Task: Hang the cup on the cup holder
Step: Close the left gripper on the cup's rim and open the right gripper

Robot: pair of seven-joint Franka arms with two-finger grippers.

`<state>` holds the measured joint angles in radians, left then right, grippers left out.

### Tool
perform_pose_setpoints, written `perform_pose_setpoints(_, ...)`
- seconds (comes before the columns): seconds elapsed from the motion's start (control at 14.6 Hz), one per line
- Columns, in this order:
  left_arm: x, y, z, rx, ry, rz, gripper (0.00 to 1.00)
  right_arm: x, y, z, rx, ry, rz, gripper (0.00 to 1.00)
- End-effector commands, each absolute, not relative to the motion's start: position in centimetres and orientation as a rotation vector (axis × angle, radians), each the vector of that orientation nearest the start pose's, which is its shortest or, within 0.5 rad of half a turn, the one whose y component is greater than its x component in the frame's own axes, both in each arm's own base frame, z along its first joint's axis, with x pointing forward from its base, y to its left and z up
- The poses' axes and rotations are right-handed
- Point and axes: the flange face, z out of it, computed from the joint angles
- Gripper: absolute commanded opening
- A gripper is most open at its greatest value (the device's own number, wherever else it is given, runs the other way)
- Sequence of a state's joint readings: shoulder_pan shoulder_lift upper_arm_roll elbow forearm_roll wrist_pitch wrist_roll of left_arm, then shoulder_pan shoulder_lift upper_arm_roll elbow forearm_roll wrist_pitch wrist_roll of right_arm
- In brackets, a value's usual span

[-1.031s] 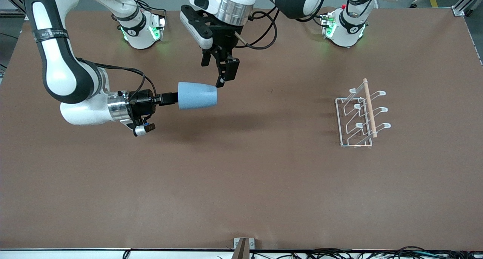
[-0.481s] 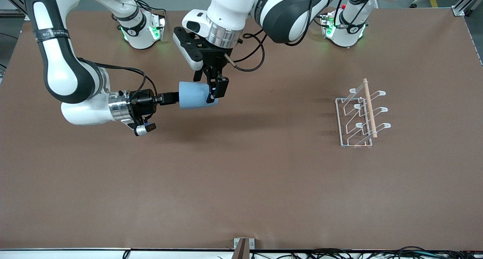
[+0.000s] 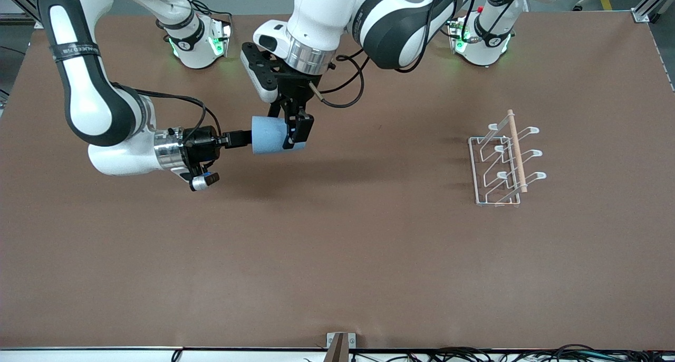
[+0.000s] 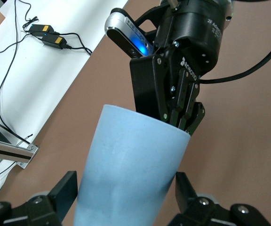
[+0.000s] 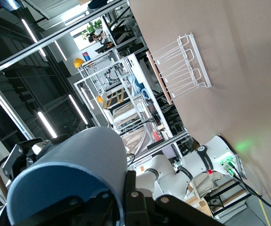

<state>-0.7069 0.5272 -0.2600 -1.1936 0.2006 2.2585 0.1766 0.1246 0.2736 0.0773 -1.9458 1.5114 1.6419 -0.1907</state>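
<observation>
Even overhead light, bright; my arms throw soft shadows onto the brown desk [image 3: 337,256]. Front view sharp. Green base LEDs glow. Right wrist view: ceiling strip lights glare, near cup [image 5: 74,174] slightly soft.

Operator, note: in the left wrist view the cup [image 4: 126,165] runs off the frame's lower edge, so you cannot confirm whether the left pincer [image 4: 126,197] fingers touch it. Both arms' upper links leave the front view's top.
</observation>
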Motion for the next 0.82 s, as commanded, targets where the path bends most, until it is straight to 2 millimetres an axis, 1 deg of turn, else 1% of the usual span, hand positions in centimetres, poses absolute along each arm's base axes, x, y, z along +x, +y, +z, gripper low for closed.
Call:
perform_pose_setpoints(0.0,47.5,-58.5,54.7,-2.576,1.778,-0.876,0.91,55.7,21.8,38.9,-1.617,0.227,0.473,0.03)
perform_pose_setpoints(0.07,47.4,-58.4,54.7,-2.541,1.797,-0.863,0.91,55.7,21.8,38.9,-1.617,0.227,0.473,0.04)
perform_pose_setpoints(0.27,46.9,-58.2,54.0,-2.46,1.887,-0.746,0.91,55.7,21.8,38.8,-1.616,0.227,0.475,0.06)
perform_pose_setpoints(0.41,47.1,-58.3,53.5,-2.438,1.917,-0.733,0.91,55.7,21.8,38.8,-1.617,0.228,0.474,0.06)
perform_pose_setpoints(0.55,47.0,-58.4,53.4,-2.442,1.921,-0.729,0.9,55.7,21.8,38.8,-1.616,0.227,0.475,0.07)
perform_pose_setpoints(0.76,46.9,-58.5,53.2,-2.441,1.923,-0.725,0.86,55.7,21.8,38.5,-1.616,0.232,0.48,0.09)
